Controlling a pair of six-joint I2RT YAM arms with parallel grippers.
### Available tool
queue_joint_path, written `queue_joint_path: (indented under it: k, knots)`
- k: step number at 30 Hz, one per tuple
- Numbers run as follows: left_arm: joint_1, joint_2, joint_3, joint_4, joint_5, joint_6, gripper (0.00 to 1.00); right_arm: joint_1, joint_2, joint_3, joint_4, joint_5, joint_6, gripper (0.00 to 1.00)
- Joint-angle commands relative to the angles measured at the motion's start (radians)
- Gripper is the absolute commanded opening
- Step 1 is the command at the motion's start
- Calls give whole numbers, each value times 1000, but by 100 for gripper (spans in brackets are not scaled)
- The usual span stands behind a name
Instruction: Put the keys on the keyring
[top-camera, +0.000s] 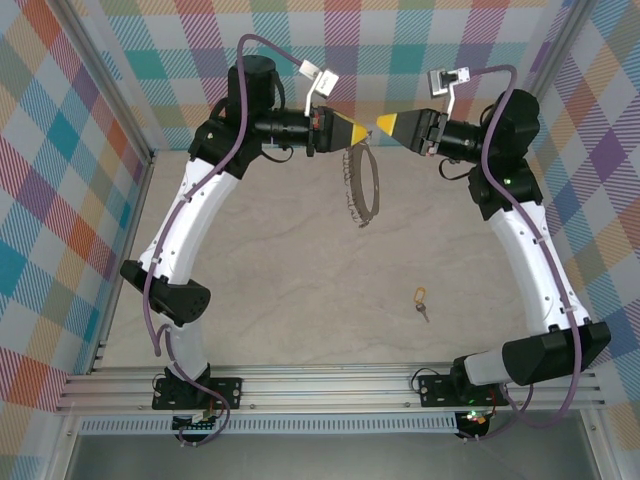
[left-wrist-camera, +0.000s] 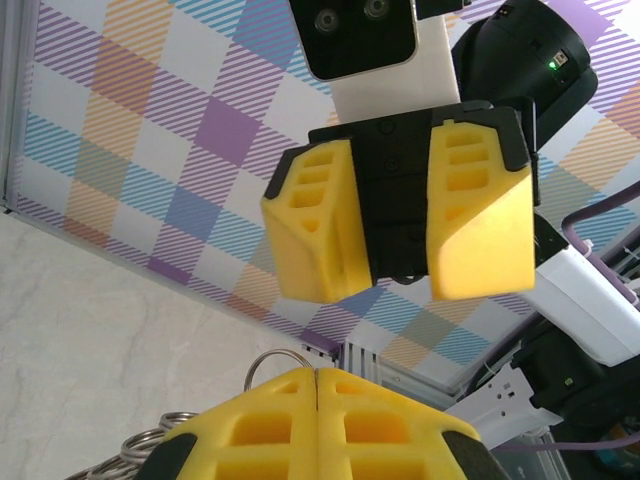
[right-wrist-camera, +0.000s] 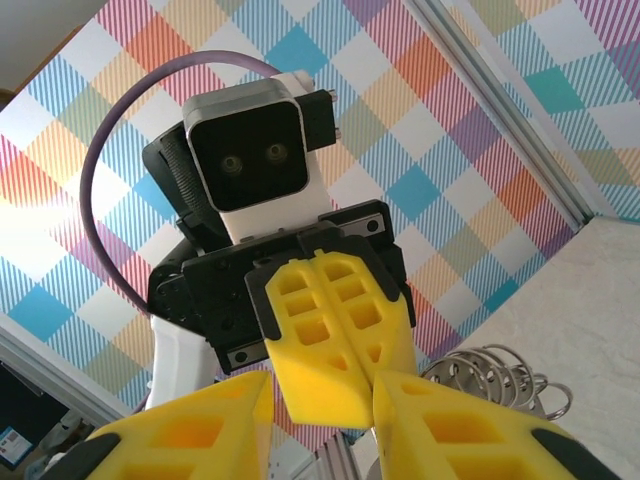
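The work cell is a pale marbled table (top-camera: 270, 270) enclosed by multicoloured checked wall panels (top-camera: 60, 150). The left pincer (top-camera: 360, 131) is closed, its yellow fingers pressed together on the top of the large grey metal keyring (top-camera: 350, 195) rimmed with small loops, which hangs above the far half of the table. The right pincer (top-camera: 381, 124) faces it tip to tip, fingers apart and holding nothing. The tiny key with a yellowish-gold head (top-camera: 420, 298) lies on the table beside the right arm, well apart from the keyring. The step in hand appears to be presenting the keyring; the key is not yet collected. The next move calls for the right pincer to close in on the keyring and take a fine, accurate pinch.
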Motion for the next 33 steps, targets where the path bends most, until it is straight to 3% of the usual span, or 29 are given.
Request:
queue_joint_path:
  k: [1,23,30,33]
  knots:
    - [7,-6,29,11,25,10,0,4,-34,-21,41,-26,24,32]
    - [7,1,30,38,26,-5,0,55,2,-56,78,-17,40,29]
    - [7,2,29,41,26,-5,0,61,10,-47,75,-18,35,18]
    - [7,4,29,42,30,-8,0,61,12,-45,72,-20,31,2]
